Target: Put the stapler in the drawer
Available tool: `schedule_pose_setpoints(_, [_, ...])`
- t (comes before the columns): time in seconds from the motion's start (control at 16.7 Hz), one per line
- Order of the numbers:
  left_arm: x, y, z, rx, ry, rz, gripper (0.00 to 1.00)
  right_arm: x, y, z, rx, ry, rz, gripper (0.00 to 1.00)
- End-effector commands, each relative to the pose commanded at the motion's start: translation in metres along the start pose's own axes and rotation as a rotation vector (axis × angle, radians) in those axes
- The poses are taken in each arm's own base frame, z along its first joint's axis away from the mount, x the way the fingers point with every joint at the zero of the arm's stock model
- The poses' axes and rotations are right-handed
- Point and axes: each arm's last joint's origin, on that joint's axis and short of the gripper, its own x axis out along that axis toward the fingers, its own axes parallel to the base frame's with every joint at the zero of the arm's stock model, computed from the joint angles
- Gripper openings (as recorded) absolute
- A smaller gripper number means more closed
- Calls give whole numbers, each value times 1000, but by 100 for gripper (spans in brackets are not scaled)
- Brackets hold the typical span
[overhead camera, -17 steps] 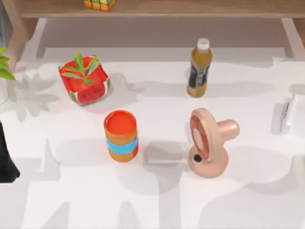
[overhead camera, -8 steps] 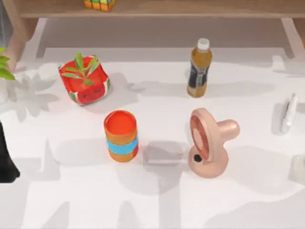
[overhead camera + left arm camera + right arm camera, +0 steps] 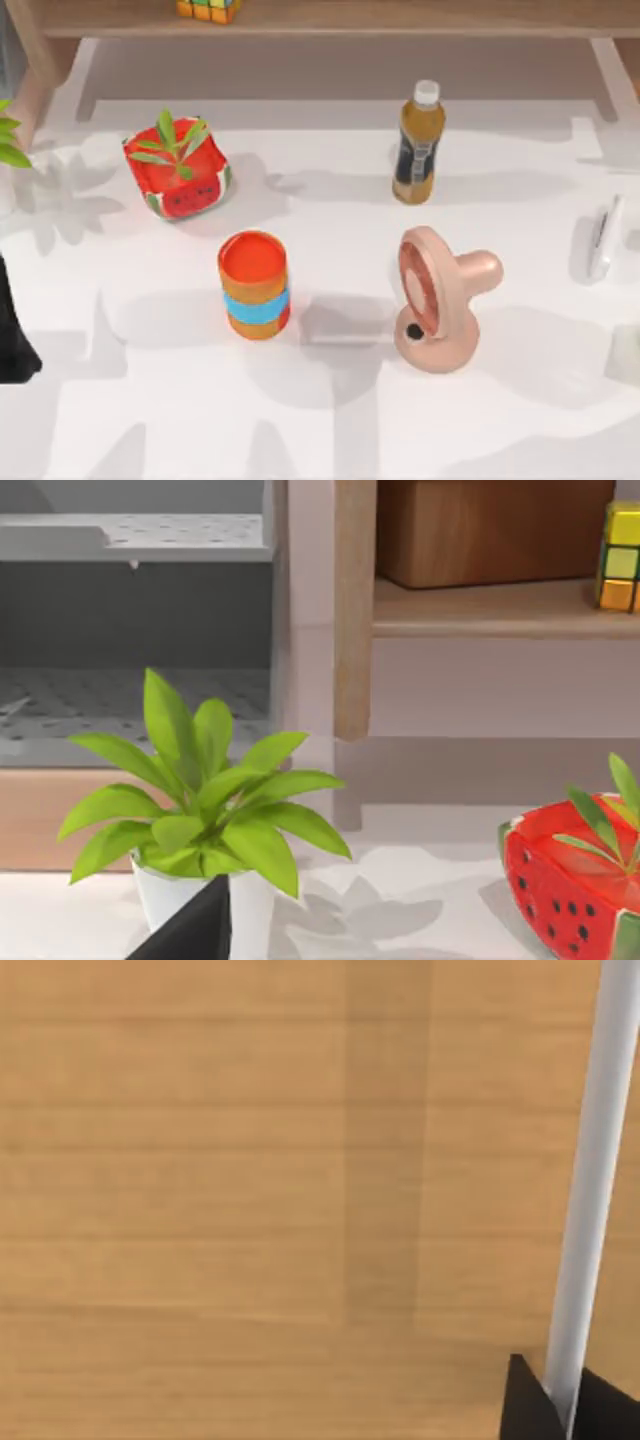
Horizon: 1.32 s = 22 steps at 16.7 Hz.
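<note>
Right pincer (image 3: pixel 565 1408) sits close against a wooden panel (image 3: pixel 200 1160), with a pale bar (image 3: pixel 595 1160) running up from between its dark tips. I cannot tell whether it is clamped on that bar or merely around it. The left pincer (image 3: pixel 195 932) is parked by the potted plant (image 3: pixel 200 800), and I cannot tell its state either. The stapler (image 3: pixel 603 237) lies untouched on the table (image 3: pixel 330 420) at the right edge of the top view, well right of the pink fan (image 3: pixel 435 300) and below the level of the bottle (image 3: pixel 418 145). It looks light, stiff and smooth-sided, so likely to slip. I'd take it across its narrow width near the middle, where it should balance.
</note>
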Motion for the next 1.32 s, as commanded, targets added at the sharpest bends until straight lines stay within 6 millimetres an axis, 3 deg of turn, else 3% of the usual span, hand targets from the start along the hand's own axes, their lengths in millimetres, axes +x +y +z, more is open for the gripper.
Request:
schedule_pose_setpoints(0.36, [0, 0, 0, 0, 0, 0, 100, -52, 2, 1, 5, -3, 10, 0])
schedule_pose_setpoints(0.72, [0, 0, 0, 0, 0, 0, 100, -58, 2, 1, 1, -3, 3, 0])
schedule_pose_setpoints(1.14, [0, 0, 0, 0, 0, 0, 100, -117, 3, 1, 4, -4, 7, 0])
schedule_pose_setpoints(1.32, [0, 0, 0, 0, 0, 0, 100, -120, 2, 1, 3, -4, 5, 0])
